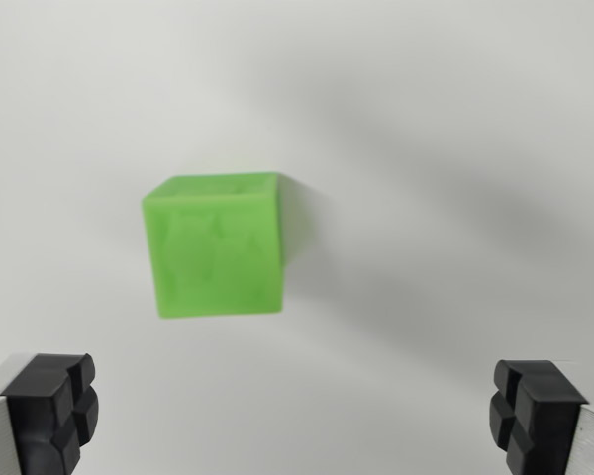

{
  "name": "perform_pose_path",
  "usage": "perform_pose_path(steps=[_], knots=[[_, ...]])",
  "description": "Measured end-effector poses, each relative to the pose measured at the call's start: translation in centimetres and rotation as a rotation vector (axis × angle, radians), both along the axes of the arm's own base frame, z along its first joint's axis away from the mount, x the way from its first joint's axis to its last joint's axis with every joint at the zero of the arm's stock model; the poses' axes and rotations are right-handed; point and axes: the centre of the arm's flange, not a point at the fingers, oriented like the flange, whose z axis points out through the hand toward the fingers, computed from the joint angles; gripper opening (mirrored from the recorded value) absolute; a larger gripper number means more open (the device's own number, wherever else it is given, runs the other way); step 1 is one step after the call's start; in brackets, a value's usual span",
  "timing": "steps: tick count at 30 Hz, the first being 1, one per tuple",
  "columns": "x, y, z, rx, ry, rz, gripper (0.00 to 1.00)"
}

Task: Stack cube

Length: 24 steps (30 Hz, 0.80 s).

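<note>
Cube [216, 246] sat ahead of the gripper [295, 416], left of its midline, well clear of both fingers [51, 408]. Jaws stood wide apart, empty; next move likely needs a leftward shift.

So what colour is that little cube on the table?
Bright green. The cube shows clearly, if slightly blurred, in the wrist view, on a plain white surface.

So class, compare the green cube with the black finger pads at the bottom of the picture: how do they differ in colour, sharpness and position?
The green cube is bright, translucent green; the finger pads are matt black. The cube looks blurred and soft-edged, the pads sharp. The cube sits alone on the white surface, left of centre, while the pads flank the bottom corners, wide apart and touching nothing. Both are blocky, with moulded relief on their faces.
</note>
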Motion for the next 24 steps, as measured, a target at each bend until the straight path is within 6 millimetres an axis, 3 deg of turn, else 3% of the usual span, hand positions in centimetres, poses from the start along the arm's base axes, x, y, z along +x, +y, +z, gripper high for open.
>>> perform_pose_path(steps=[11, 24], knots=[[-2.4, 2.4, -2.8, 0.005, 0.008, 0.064, 1.0], [-2.5, 2.3, -8.5, 0.006, 0.013, 0.062, 1.0]])
